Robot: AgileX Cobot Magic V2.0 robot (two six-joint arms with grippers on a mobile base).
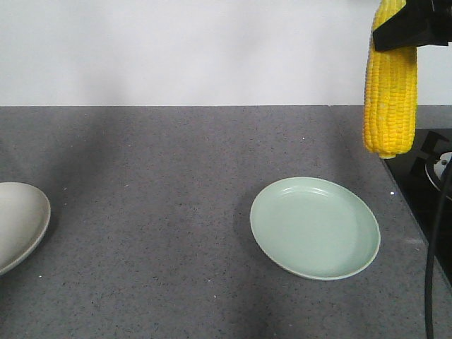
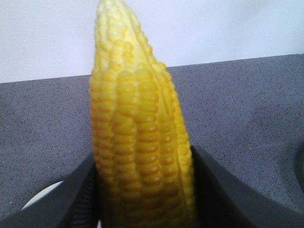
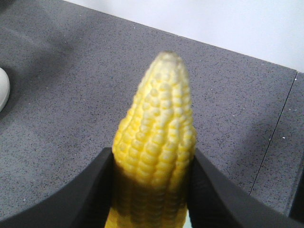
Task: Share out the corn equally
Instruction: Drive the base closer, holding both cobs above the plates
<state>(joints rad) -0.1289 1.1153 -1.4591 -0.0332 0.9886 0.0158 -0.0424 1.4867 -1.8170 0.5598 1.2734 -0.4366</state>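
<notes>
Currently I read both tools as loaded. On the left wrist view, the left tool (image 2: 145, 190) has its two dark fingers (image 2: 71, 199) pressed against the sides of a bright yellow husked corn cob (image 2: 137, 133), closed to the width of the cob; the cob's tapered end points away from the camera, above the speckled dark grey tabletop (image 2: 247, 114). A sliver of a pale plate rim (image 2: 40, 197) shows at the lower left of that view.

On the right wrist view, the right tool (image 3: 152, 190) grips a second yellow corn cob (image 3: 156, 137) in the same manner, fingers (image 3: 223, 199) touching both flanks, tapered tip forward.

On the front view, one yellow cob (image 1: 390, 85) hangs upright at the upper right, held at its top by a black tool (image 1: 413, 25), clear of the tabletop. That is the right arm. A round pale green plate (image 1: 315, 227) lies on the tabletop below and to the left of the hanging cob, apart from it. A cream plate (image 1: 21, 222) lies at the left edge, cut off by the frame. A black cable (image 1: 438, 240) runs down the right edge.
</notes>
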